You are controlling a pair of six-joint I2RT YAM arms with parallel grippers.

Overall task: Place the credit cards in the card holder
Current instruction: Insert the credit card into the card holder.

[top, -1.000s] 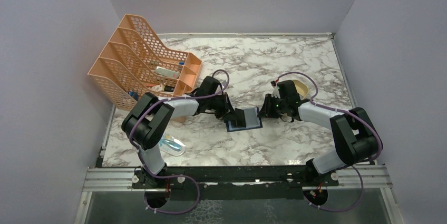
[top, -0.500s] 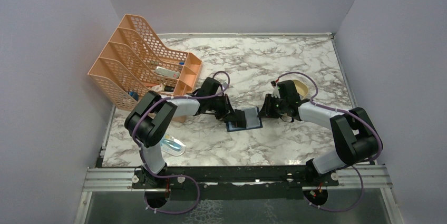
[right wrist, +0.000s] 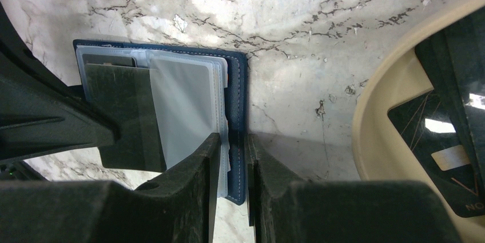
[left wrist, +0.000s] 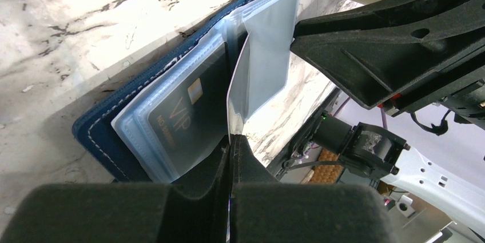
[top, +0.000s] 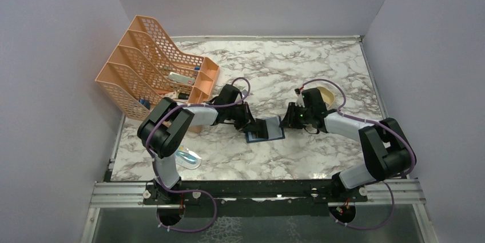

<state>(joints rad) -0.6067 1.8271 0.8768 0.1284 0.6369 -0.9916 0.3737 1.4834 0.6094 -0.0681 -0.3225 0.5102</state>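
– Card holder (right wrist: 238,94), the small navy-blue folding wallet: where is it?
– Lying open on the white marble bench (right wrist: 286,26), between the two end effectors. The right end effector (right wrist: 233,137) straddles the edge nearest it. Its fingers are only narrowly parted around the cover and sleeve edges, not yet pinning the wallet down. The left end effector (left wrist: 231,146) is fully closed, nipping a dark card whose far edge is going into a clear plastic sleeve (left wrist: 235,100).
– Any cards in?
– One dark grey plastic card (left wrist: 189,106) marked VIP sits in a pocket just left of the left end effector's tips. Another dark rectangular card with a gold chip (right wrist: 423,140) lies in the tan oval tray (right wrist: 374,123), just right of the right end effector.
– How to do this well?
– I judge the step to be sliding the held card into an empty pocket. Slide the card gently into the sleeve, because forcing it could tear the plastic or drag the wallet. The right grip wants to be low and firm, and should let go for the tray card only once the held card is in its pocket.
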